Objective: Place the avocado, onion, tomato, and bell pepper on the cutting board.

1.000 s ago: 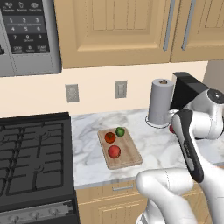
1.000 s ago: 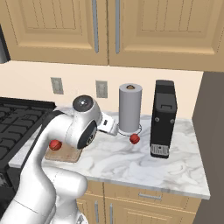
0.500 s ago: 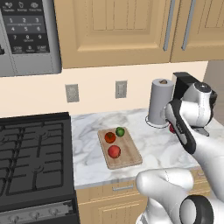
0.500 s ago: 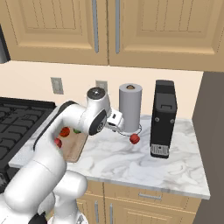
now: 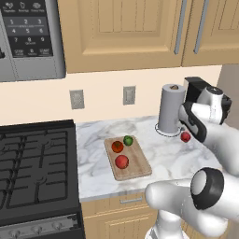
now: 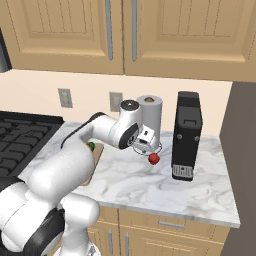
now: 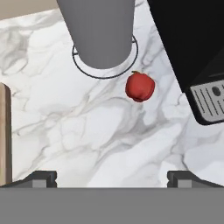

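The red bell pepper lies on the marble counter between the paper towel holder and the black machine, and it also shows as the bell pepper in both base views. My gripper hangs open and empty above the counter, short of the pepper; it is the gripper just left of the pepper in the right base view. The wooden cutting board carries the green avocado and two reddish balls. I cannot tell which of these is the tomato and which the onion.
A grey paper towel roll stands on a ring base just behind the pepper. A black coffee machine stands close on its right. The stove lies left of the board. The board's edge shows at the hand view's left.
The arm has shifted a little closer to the bell pepper beside the paper towel roll. The gripper stayed open. The vegetables have not moved.
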Controlling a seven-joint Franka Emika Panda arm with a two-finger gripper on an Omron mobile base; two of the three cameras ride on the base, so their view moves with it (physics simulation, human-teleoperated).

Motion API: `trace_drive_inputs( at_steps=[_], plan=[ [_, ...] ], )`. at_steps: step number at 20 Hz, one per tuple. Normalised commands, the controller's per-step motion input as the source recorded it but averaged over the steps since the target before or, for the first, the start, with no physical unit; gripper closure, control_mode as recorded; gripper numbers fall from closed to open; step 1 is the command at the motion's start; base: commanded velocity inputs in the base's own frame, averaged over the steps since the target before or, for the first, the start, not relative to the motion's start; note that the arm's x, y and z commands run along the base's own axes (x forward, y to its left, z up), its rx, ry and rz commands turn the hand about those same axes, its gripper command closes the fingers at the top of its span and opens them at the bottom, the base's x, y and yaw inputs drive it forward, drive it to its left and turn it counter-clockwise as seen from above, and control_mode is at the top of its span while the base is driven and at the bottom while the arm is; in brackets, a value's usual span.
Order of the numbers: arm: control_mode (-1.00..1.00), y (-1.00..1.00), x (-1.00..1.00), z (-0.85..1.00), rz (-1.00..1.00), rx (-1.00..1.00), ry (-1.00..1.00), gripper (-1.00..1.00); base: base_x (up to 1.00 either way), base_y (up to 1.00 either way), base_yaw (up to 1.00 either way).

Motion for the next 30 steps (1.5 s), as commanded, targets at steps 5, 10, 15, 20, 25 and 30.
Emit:
trace_drive_inputs(
  at_steps=[5,10,15,20,25,30],
  plan=[
    [-1.0,-0.29,0.21,-0.23,0.0,0.0,0.03,-1.0,0.0,0.0,0.0],
    [-1.0,-0.1,0.21,-0.19,0.0,0.0,0.01,-1.0,0.0,0.0,0.0],
    [-1.0,-0.07,0.16,-0.2,0.0,0.0,0.0,-1.0,0.0,0.0,0.0],
    [-1.0,-0.13,0.16,-0.26,0.0,0.0,0.0,-1.0,0.0,0.0,0.0],
    [-1.0,-0.08,0.12,-0.13,0.0,0.0,0.0,-1.0,0.0,0.0,0.0],
    [-1.0,-0.05,0.1,-0.05,0.0,0.0,0.0,-1.0,0.0,0.0,0.0]
  ],
)
